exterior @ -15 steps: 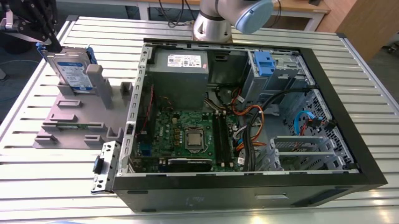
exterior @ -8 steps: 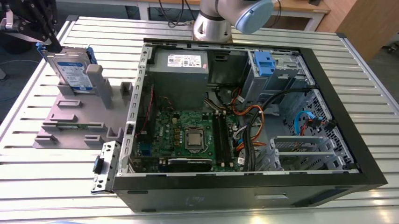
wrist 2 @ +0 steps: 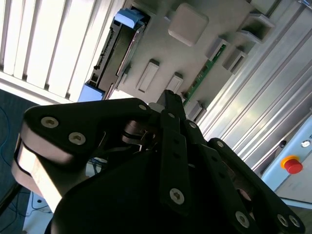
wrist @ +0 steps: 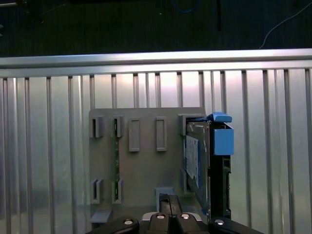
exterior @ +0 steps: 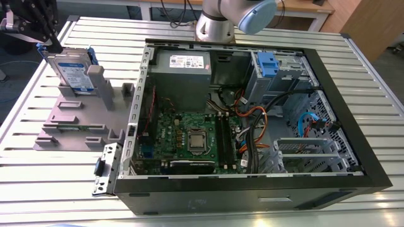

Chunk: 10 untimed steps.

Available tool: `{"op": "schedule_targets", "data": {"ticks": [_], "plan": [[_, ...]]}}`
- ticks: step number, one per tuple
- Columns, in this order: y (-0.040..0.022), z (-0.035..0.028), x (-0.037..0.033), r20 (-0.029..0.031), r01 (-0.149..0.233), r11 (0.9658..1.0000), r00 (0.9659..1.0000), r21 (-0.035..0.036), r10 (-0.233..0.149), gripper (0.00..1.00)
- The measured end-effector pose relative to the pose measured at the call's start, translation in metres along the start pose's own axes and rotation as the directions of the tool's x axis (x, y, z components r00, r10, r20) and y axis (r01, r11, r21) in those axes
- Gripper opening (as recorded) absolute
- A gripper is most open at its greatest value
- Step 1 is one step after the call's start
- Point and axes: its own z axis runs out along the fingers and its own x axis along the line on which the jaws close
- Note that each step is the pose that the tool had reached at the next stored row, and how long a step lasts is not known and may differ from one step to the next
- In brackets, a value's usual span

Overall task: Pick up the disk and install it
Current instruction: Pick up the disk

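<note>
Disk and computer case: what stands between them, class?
In the exterior view, upright posts of the grey stand separate the disk from the open computer case.

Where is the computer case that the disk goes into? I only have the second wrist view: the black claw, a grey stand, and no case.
Observer: In the exterior view the open computer case lies flat on the slatted table, to the exterior view's right of the grey stand.
Operator: How near is the claw to the disk?
Observer: In the exterior view the disk stands on edge at the stand's far end, and the claw is right by its upper corner. I cannot tell whether they touch.
</note>
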Motion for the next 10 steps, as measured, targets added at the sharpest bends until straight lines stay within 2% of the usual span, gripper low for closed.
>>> {"op": "schedule_targets", "data": {"ticks": [10], "plan": [[0.0000, 0.0000, 0.0000, -0.0011, 0.006, 1.0000, 1.0000, -0.0001, -0.006, 0.11]]}}
